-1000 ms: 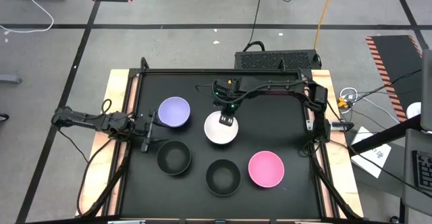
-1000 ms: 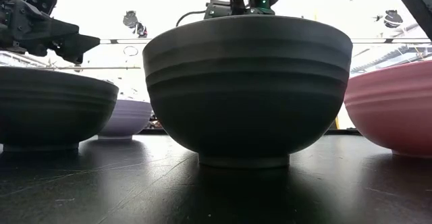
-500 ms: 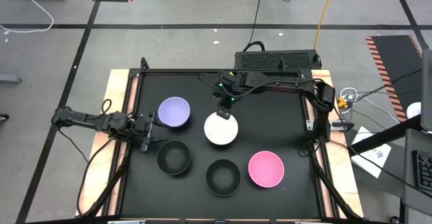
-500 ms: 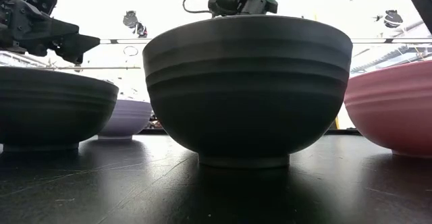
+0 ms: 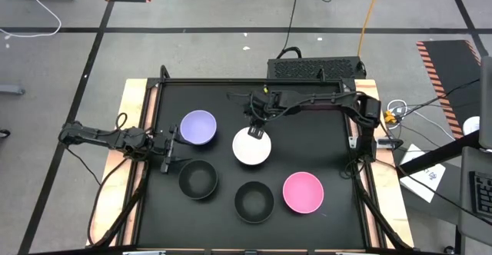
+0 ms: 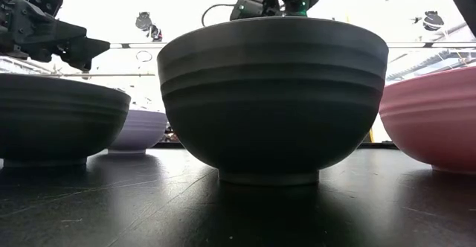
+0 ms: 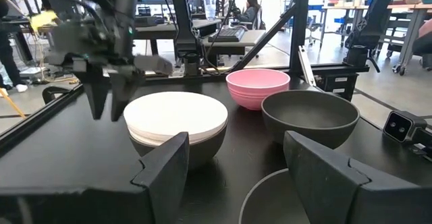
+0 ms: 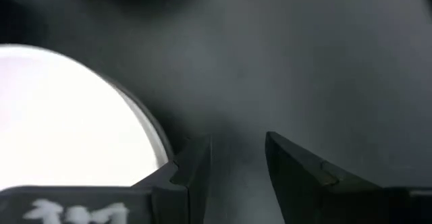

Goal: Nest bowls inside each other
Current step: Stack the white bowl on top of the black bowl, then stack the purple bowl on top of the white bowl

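Observation:
A white bowl (image 5: 251, 147) sits nested in a black bowl (image 7: 202, 150) at the table's middle. A lavender bowl (image 5: 198, 127) stands to its left. Two more black bowls (image 5: 198, 180) (image 5: 254, 200) and a pink bowl (image 5: 302, 191) stand nearer the front. My right gripper (image 5: 257, 129) hangs open and empty over the white bowl's far rim, fingers pointing down; it also shows in the left wrist view (image 7: 108, 99). My left gripper (image 5: 168, 150) is open and empty at the table's left, beside the lavender bowl.
Bare black tabletop (image 5: 307, 124) lies right of the white bowl and along the far edge. A raised black frame (image 5: 231, 82) runs round the table. In the low view the front black bowl (image 6: 271, 98) hides most of the table behind it.
My right gripper has drawn back from over the white bowl's middle toward the table's far edge, and now stands at the bowl's far rim. The white bowl has stayed in place. My left arm has kept still.

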{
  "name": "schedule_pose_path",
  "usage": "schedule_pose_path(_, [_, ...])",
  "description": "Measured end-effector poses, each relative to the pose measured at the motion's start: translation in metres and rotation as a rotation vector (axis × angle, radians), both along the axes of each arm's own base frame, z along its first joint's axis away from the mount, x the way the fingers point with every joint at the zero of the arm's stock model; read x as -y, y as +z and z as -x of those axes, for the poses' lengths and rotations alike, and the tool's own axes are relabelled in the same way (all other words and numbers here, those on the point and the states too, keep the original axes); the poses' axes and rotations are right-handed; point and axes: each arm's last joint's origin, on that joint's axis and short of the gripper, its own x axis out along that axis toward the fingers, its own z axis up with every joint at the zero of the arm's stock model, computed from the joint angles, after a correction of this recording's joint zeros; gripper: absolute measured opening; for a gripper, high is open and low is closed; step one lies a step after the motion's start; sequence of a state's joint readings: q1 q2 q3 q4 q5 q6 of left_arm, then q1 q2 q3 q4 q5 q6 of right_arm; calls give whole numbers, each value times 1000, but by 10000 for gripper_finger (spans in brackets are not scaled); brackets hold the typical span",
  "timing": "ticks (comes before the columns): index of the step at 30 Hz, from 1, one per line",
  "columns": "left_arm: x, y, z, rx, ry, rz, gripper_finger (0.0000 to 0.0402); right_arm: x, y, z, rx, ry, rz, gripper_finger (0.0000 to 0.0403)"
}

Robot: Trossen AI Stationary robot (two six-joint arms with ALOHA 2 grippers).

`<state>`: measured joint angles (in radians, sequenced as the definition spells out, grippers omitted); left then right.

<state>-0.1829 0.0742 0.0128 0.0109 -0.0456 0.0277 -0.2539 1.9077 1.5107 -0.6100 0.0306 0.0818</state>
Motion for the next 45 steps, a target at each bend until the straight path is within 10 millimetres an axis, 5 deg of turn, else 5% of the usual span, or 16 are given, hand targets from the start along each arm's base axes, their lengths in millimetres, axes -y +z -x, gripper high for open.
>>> schedule_pose_path(17, [0, 1, 0, 6, 5, 5, 246, -8, 3, -2, 11, 34, 13, 130])
schedule_pose_path(26, [0, 1, 0, 11, 4, 13, 246, -2, 49, 16, 113, 0, 108, 130])
schedule_pose_path(36, [0, 1, 0, 13, 2, 10, 246, -47, 87, 30, 219, 164, 143, 130])
schedule_pose_path(40, [1, 1, 0, 12, -21, 10, 246, -63, 85, 50, 324, 203, 161, 130])
schedule_pose_path(45, [1, 3, 0, 31, -29, -2, 246, -69, 70, 100, 505, 177, 144, 130])
